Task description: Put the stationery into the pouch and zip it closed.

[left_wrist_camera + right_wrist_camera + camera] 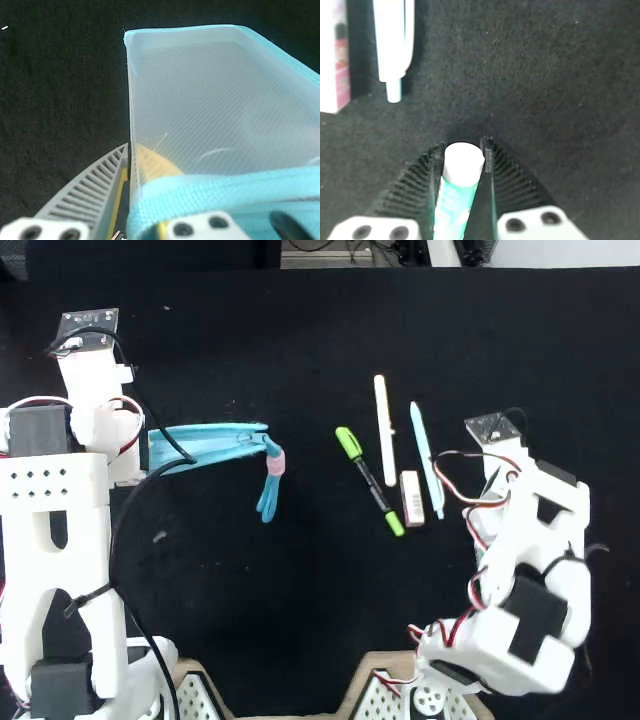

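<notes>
Black table (300, 580), jaws partly hiding pouch (215, 110), tube (461, 172)

I read both units as white printed shells w/ black servo blocks: left arm (55, 540), right arm (530, 580). Red/white/black wire bundles at joints. Left gripper (134, 150): ribbed grey finger (95, 185). Right gripper (462, 150): ribbed black fingers (410, 185). White mounts w/ screw holes.

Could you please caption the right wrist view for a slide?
Right gripper clamps a white-capped teal stick, with a pale blue pen and an eraser on the black table.
</notes>
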Tool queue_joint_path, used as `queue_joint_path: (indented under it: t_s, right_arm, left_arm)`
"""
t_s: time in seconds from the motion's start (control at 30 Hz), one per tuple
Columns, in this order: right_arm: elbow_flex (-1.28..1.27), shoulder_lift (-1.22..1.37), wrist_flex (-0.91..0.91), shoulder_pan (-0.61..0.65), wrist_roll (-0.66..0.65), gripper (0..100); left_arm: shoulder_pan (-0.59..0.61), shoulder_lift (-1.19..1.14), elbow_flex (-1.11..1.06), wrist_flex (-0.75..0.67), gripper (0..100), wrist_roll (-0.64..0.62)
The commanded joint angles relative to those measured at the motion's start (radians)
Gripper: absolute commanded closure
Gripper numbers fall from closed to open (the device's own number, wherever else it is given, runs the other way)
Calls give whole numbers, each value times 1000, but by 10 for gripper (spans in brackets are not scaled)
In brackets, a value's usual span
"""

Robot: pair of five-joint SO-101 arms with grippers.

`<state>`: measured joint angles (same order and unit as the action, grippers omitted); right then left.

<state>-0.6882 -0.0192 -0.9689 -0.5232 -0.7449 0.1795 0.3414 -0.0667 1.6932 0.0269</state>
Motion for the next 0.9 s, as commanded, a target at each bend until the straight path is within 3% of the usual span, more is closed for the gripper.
queue_joint_path:
  t_s: [0.0, 0.23, 0.4, 0.47, 0.67, 0.87]
  right_arm:
    - [-56, -185, -58, 11, -11, 988]
    - [-268, -369, 54, -2, -84, 975]
    - [-344, -357, 103, -34, -114, 838]
    - [-344, -354, 91, -41, -109, 833]
    - [-295, -354, -43, -40, 55, 833]
    - [-318, -354, 0, -41, 137, 833]
  left_arm:
    - [-10, -9, -42, -6, 970, -12]
    - [-4, -9, -42, -2, 970, -12]
    - [-4, -9, -42, -2, 970, -12]
    - [-7, -9, -42, -2, 970, -12]
    - [-4, -9, -42, -2, 970, -12]
    - [-4, -9, -42, -2, 970, -12]
